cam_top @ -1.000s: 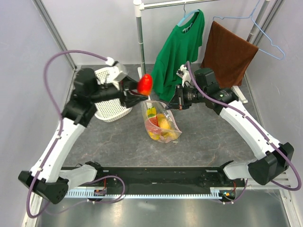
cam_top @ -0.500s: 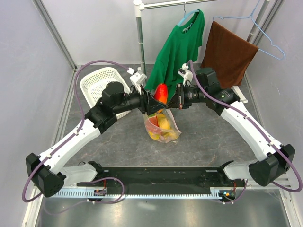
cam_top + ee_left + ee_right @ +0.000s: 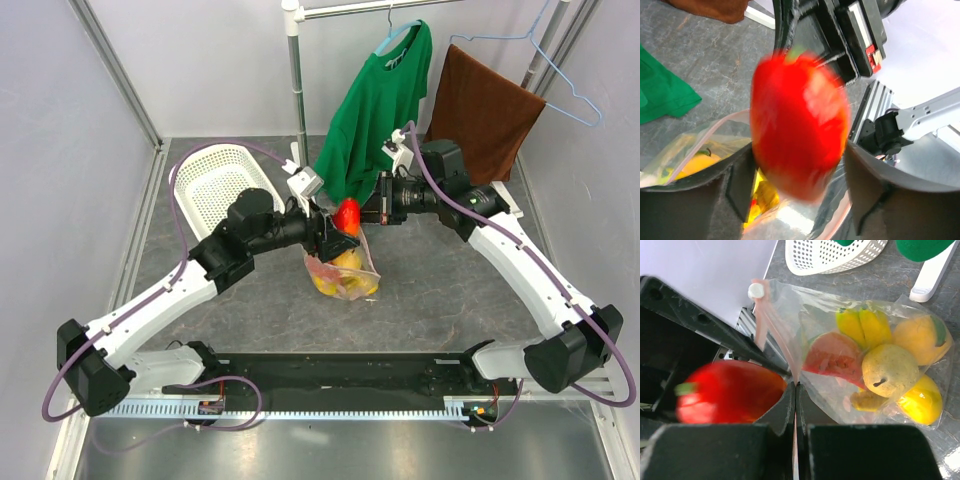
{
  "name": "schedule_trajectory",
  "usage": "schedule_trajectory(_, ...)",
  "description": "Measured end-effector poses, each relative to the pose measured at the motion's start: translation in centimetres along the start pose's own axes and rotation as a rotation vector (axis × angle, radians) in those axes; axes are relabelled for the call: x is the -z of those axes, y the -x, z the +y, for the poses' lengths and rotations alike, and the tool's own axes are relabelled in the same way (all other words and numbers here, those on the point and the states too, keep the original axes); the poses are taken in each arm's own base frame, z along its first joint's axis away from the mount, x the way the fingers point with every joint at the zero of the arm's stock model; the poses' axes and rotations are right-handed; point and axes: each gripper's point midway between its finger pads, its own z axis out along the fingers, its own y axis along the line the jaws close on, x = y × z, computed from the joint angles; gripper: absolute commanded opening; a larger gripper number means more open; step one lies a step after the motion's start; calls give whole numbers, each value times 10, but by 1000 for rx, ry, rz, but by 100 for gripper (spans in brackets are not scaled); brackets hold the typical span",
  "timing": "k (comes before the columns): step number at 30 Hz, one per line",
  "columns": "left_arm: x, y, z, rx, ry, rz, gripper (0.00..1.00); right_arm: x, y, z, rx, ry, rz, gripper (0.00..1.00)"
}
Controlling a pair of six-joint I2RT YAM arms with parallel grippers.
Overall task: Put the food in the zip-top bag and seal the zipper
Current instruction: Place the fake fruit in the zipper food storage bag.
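Note:
The clear zip-top bag (image 3: 345, 272) stands at the table's middle, holding a yellow banana bunch (image 3: 862, 325), a red watermelon-like piece (image 3: 832, 357), a pale round fruit (image 3: 890, 371) and yellow-orange fruits (image 3: 920, 337). My right gripper (image 3: 796, 385) is shut on the bag's mouth edge at its pinkish zipper (image 3: 765, 325) and holds it up. My left gripper (image 3: 797, 165) hovers over the open mouth. A red pepper-like fruit (image 3: 799, 125) sits blurred between its spread fingers (image 3: 740, 185), above the opening. The fruit (image 3: 347, 214) also shows in the top view.
A white lattice basket (image 3: 215, 185) stands at the back left. A green shirt (image 3: 380, 110) and a brown towel (image 3: 480, 115) hang from a rack at the back, behind the right gripper (image 3: 367, 212). A white rack foot (image 3: 932, 270) lies near the bag.
My left arm swung right from the basket, carrying the red fruit to the bag's mouth. The fruit is now blurred between the fingers. The right gripper kept hold of the bag's edge.

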Motion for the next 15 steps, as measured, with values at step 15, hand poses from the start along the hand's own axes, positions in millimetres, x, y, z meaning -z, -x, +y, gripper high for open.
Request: schedule_trajectory(15, 30, 31, -15, -216, -51, -39, 98, 0, -3, 1, 20, 20, 13, 0)
